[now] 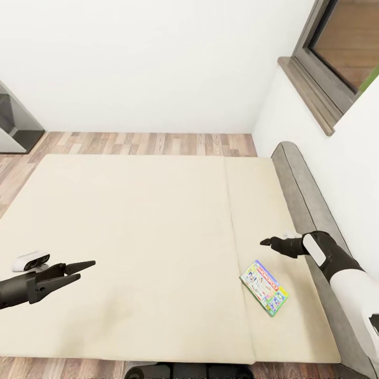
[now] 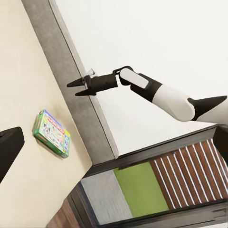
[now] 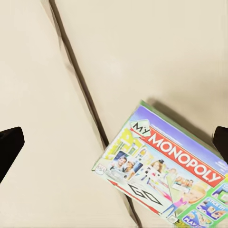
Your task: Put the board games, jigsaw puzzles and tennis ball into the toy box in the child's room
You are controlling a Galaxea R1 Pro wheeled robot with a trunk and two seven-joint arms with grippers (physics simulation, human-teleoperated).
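Note:
One board game [image 1: 264,287], a blue and green My Monopoly box, lies flat on the cream bed [image 1: 131,221] near its right side, just right of the mattress seam. My right gripper [image 1: 263,242] hovers open a little above and beyond the box. The right wrist view has the box [image 3: 161,175] below, between the spread fingers. My left gripper [image 1: 84,270] stands open over the bed's near left part, holding nothing. From the left wrist I see the box [image 2: 52,133] and the right gripper [image 2: 74,89]. The toy box, table, jigsaw puzzles and tennis ball are out of view.
A grey padded headboard [image 1: 300,184] runs along the bed's right side against a white wall with a dark-framed window [image 1: 342,47]. Wood plank floor [image 1: 147,143] lies beyond the bed. A dark grey cabinet [image 1: 13,123] stands at the far left.

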